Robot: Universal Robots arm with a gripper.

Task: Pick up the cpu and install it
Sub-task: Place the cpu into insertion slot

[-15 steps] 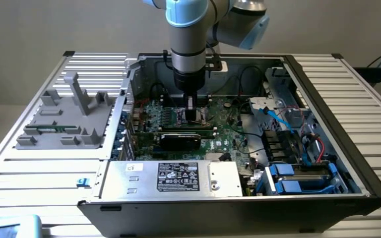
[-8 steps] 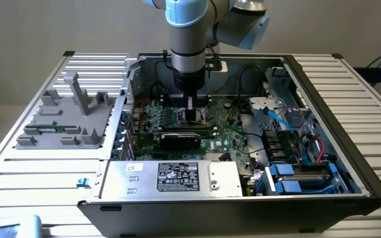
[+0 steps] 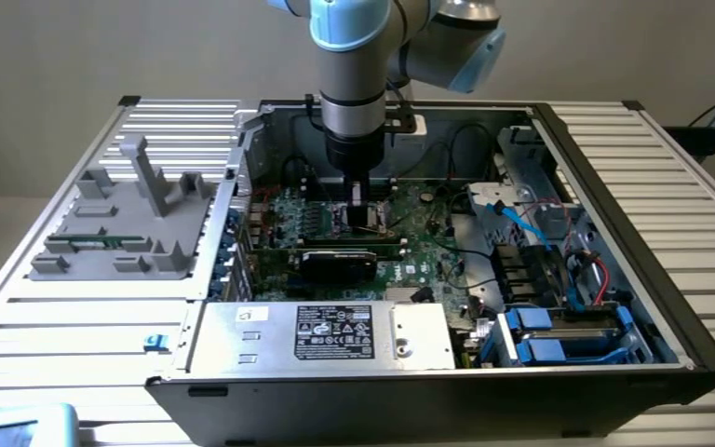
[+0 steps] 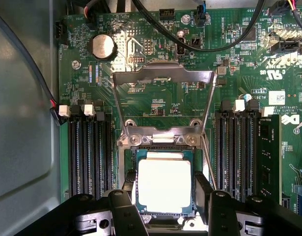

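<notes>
Arm upright, wrist pointing straight down; end effector (image 3: 360, 212) low, fingers (image 4: 127, 199) pressed on cpu (image 4: 164, 186) sides.

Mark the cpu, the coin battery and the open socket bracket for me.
cpu (image 4: 164, 186), wrist view, middle of its silvery top.
coin battery (image 4: 102, 46), wrist view, centre of its round face.
socket bracket (image 4: 190, 74), wrist view, cross bar of the flipped-open metal frame.

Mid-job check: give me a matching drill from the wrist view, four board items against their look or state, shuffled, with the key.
Items
1. cpu
2. load plate
3. coin battery
4. memory slots

Look or state
A. long dark rows flanking the socket
B. silvery square top, at the socket
C. round and silver
D. metal frame swung open

Pairs: 1-B, 2-D, 3-C, 4-A
</notes>
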